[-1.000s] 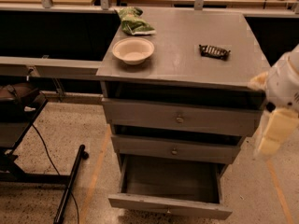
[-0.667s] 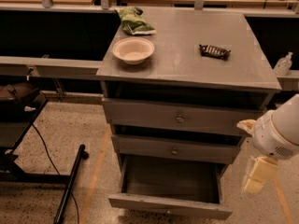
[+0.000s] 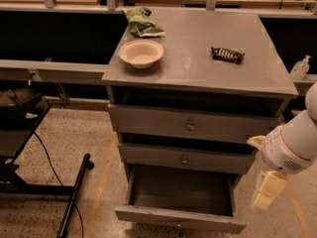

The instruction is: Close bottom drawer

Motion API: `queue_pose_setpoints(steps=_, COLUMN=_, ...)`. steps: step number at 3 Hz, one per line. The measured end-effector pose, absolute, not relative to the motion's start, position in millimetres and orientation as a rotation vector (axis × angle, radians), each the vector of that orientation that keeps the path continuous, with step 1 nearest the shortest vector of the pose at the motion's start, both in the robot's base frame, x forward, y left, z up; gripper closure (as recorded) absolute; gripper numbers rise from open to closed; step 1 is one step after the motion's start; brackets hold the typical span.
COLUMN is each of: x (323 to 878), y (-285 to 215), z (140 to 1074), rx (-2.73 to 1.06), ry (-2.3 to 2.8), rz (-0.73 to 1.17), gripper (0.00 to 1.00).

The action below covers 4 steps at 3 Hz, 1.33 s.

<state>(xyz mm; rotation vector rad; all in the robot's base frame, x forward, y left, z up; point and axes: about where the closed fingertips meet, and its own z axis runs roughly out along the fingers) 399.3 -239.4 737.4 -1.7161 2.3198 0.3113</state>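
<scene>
The bottom drawer (image 3: 181, 218) of the grey cabinet stands pulled out, its inside showing empty. Its slim front panel is low in the camera view, near the bottom edge. The middle drawer (image 3: 184, 158) and the top drawer (image 3: 190, 126) above it are pushed in, each with a small round knob. My gripper (image 3: 265, 195) hangs at the right of the cabinet, level with the bottom drawer's right side and apart from it. It shows as pale yellow fingers under a white rounded wrist.
On the cabinet top (image 3: 198, 66) lie a white bowl (image 3: 141, 53), a green bag (image 3: 141, 24) and a dark wrapped bar (image 3: 228, 54). A black stand with cables (image 3: 74, 197) is on the floor at left. A clear bottle (image 3: 299, 67) stands on the ledge at right.
My arm has come down along the cabinet's right side, from the top drawer's height to beside the bottom drawer. The drawer has not moved.
</scene>
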Motion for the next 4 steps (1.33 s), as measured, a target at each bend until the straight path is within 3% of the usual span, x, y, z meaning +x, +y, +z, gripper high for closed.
queue_pose_setpoints(steps=2, x=355.8, y=-211.0, z=544.1, rx=-1.661, ry=2.329, rz=0.615, gripper=0.0)
queue_pose_setpoints(steps=3, x=349.3, y=-190.1, z=454.2, rx=-1.566, ry=2.314, rz=0.66, gripper=0.0)
queue_pose_setpoints(steps=4, x=348.6, y=-190.1, z=455.0, rx=-1.569, ry=2.314, rz=0.661, gripper=0.0)
